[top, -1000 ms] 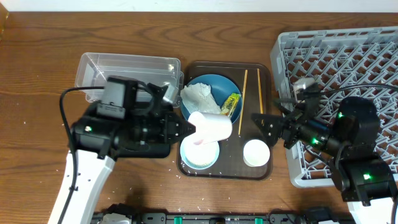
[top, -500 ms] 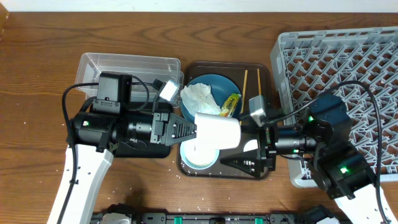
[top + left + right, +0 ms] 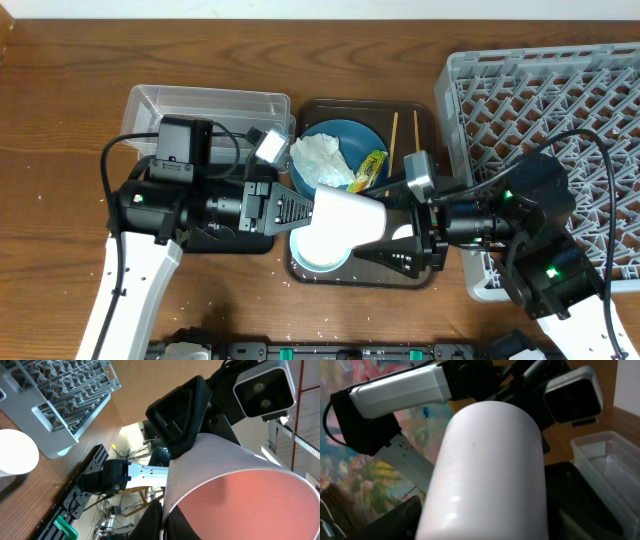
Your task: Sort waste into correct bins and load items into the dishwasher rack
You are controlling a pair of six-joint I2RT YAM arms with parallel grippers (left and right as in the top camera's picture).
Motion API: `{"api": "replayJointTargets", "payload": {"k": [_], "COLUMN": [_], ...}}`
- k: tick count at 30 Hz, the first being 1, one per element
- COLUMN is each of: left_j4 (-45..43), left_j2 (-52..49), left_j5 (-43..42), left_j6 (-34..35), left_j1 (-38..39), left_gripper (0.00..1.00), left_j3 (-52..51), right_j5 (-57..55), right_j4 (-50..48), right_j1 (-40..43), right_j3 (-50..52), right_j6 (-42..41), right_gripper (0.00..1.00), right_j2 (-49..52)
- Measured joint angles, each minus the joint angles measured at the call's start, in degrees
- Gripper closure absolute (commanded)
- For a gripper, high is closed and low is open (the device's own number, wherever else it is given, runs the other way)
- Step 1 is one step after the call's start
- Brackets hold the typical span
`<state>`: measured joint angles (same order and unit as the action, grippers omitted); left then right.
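My left gripper (image 3: 316,212) is shut on the rim of the pinkish cup (image 3: 348,216) and holds it sideways above the white bowl (image 3: 318,252). The left wrist view shows its fingers (image 3: 162,522) pinching the cup wall (image 3: 240,490). My right gripper (image 3: 397,238) is open, with its fingers either side of the cup's base. The cup (image 3: 490,470) fills the right wrist view. The blue plate (image 3: 345,135) holds the white napkin (image 3: 320,156) and the yellow-green wrapper (image 3: 372,166). Two chopsticks (image 3: 393,148) lie beside it. The second cup (image 3: 404,234) is mostly hidden.
The brown serving tray (image 3: 365,272) carries the dishes. The clear tub (image 3: 200,108) stands at the back left, and the black tray (image 3: 235,241) lies under my left arm. The grey rack (image 3: 550,95) fills the right side. Rice grains dot the table's front edge.
My right arm has swung from the rack over to the tray and closed in on the cup. My left gripper has tipped the cup sideways and raised it.
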<state>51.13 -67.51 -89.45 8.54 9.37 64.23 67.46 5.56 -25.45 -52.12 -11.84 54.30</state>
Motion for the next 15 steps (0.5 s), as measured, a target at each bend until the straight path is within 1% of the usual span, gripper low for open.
{"api": "replayJointTargets", "payload": {"k": [1, 2, 3, 4, 5, 6, 7, 8, 9, 10, 11, 12, 13, 15], "left_j4": [0.0, 0.02, 0.02, 0.0, 0.0, -0.07, -0.11, -0.09, -0.39, -0.72, -0.79, -0.92, -0.96, -0.81], "left_j2": [0.0, 0.0, 0.0, 0.0, 0.0, 0.0, 0.0, 0.0, 0.0, 0.0, 0.0, 0.0, 0.0, 0.0], "left_j5": [-0.02, -0.07, -0.2, -0.22, -0.2, -0.22, -0.15, -0.02, 0.09, 0.09, 0.17, 0.59, 1.14, 3.58], "left_j6": [0.0, 0.0, -0.04, -0.07, -0.28, -0.52, -0.42, -0.48, -0.5, -0.59, -0.66, -0.66, -0.74, -0.79], "left_j1": [0.0, 0.0, 0.0, -0.02, -0.17, -0.2, -0.22, -0.17, -0.22, -0.2, -0.2, -0.22, -0.22, -0.33], "left_gripper": [0.93, 0.93, 0.92, 0.87, 0.71, 0.63, 0.59, 0.53, 0.42, 0.38, 0.37, 0.33, 0.32, 0.27], "left_j3": [0.0, 0.0, 0.0, 0.0, 0.0, 0.0, 0.0, 0.0, -0.02, -0.02, 0.0, 0.0, 0.0, 0.0], "right_j5": [0.07, 0.02, 0.0, -0.2, -0.52, -0.39, -0.02, 0.26, 0.48, 0.59, 0.66, 0.57, 0.26, -0.81], "right_j4": [-0.68, -1.09, -1.22, -1.33, -1.38, -1.36, -1.36, -1.38, -1.33, -1.14, -0.66, -0.09, 1.2, 4.96], "right_j1": [0.0, 0.0, 0.0, 0.02, 0.02, 0.0, 0.0, 0.0, 0.0, 0.0, 0.02, 0.04, 0.26, 2.29], "right_j3": [0.0, 0.0, 0.0, 0.0, 0.0, 0.0, 0.0, 0.0, 0.0, 0.0, -0.02, -0.02, -0.04, -0.04], "right_j6": [0.02, 0.22, 0.0, -0.28, -0.52, -0.61, -0.76, -0.79, -0.79, -0.81, -0.83, -0.92, -1.05, -1.31], "right_gripper": [0.36, 0.41, 0.43, 0.42, 0.43, 0.43, 0.44, 0.45, 0.45, 0.47, 0.48, 0.49, 0.49, 0.5], "right_j2": [0.0, 0.02, 0.0, 0.0, 0.0, 0.02, 0.02, 0.0, 0.0, 0.0, 0.0, -0.04, -0.17, -0.85]}}
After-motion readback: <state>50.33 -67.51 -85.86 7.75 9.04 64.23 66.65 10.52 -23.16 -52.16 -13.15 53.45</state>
